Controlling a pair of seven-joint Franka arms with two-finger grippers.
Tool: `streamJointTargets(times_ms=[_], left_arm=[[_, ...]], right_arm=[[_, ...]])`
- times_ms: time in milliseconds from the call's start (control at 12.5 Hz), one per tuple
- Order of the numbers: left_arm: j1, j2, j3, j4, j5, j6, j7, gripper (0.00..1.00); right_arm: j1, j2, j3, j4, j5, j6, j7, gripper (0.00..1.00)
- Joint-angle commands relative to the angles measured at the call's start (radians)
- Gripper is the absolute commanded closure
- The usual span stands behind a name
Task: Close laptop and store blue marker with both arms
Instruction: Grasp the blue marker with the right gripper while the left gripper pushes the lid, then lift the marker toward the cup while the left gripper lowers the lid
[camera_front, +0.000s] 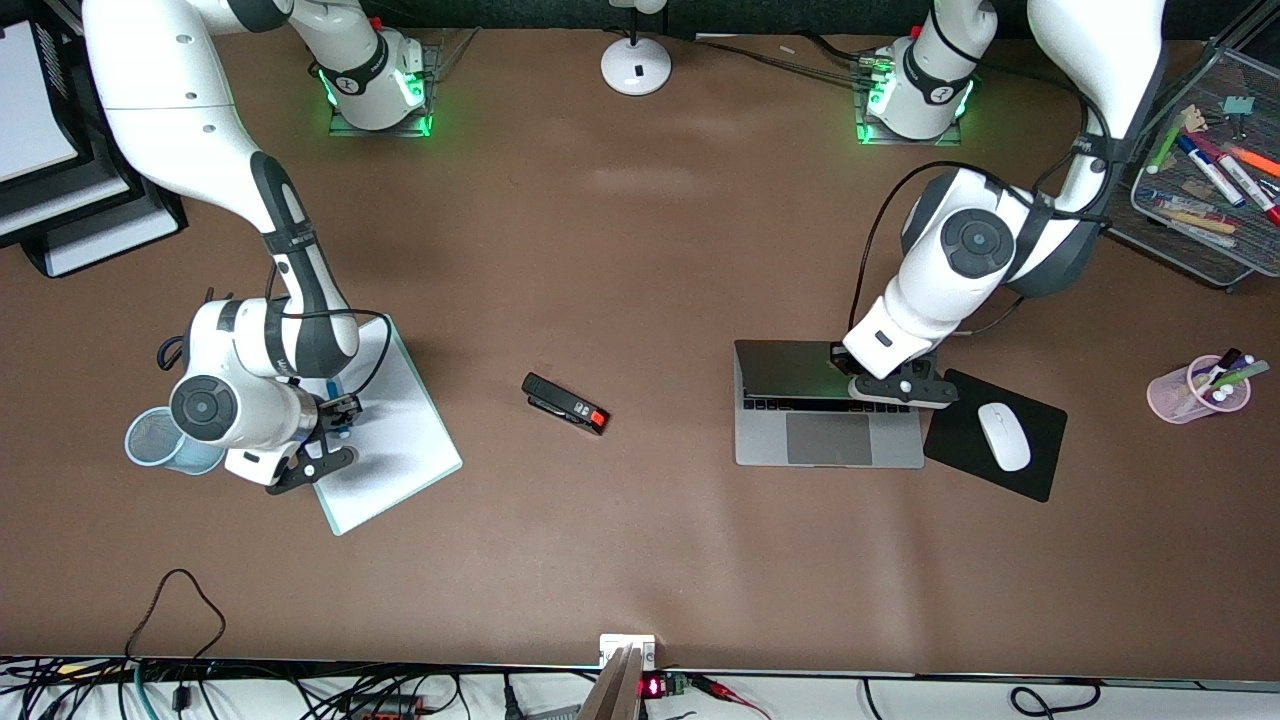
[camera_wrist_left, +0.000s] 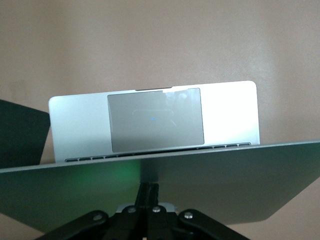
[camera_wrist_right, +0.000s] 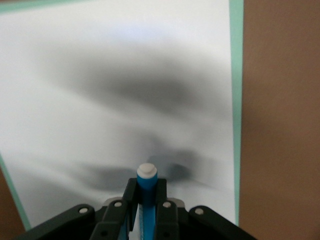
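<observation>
The silver-grey laptop (camera_front: 828, 440) lies toward the left arm's end of the table, its lid (camera_front: 790, 368) tilted low over the keys. My left gripper (camera_front: 848, 362) is shut, holds nothing, and its fingertips (camera_wrist_left: 149, 190) rest against the lid's outer face (camera_wrist_left: 225, 185). The trackpad (camera_wrist_left: 155, 125) shows past the lid's edge. My right gripper (camera_front: 343, 412) hangs just above a white board (camera_front: 400, 440) at the right arm's end. It is shut on the blue marker (camera_wrist_right: 147, 186), whose white end (camera_wrist_right: 147, 171) sticks out past the fingers.
A black stapler (camera_front: 565, 403) lies mid-table. A blue mesh cup (camera_front: 160, 440) stands beside the right arm's hand. A white mouse (camera_front: 1003, 436) sits on a black mousepad (camera_front: 1040, 470) beside the laptop. A pink cup (camera_front: 1198, 392) and a wire tray (camera_front: 1210, 210) hold markers.
</observation>
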Motion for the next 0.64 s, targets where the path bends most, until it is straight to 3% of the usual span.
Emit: streamJointTargets(times_ms=[0, 320, 560], left_arm=[[0.01, 0.045, -0.003, 0.026, 0.026, 0.031, 0.0, 1.0], [0.009, 0.085, 0.008, 0.026, 0.026, 0.104, 0.0, 1.0], [0.007, 0.117, 0.012, 0.026, 0.028, 0.156, 0.005, 1.0]], right_arm=[[-0.006, -0.071, 0.014, 0.0, 0.023, -0.032, -0.082, 0.87], [-0.009, -0.17, 0.016, 0.001, 0.026, -0.096, -0.235, 0.87], [-0.009, -0.223, 0.014, 0.023, 0.127, -0.124, -0.379, 0.87]])
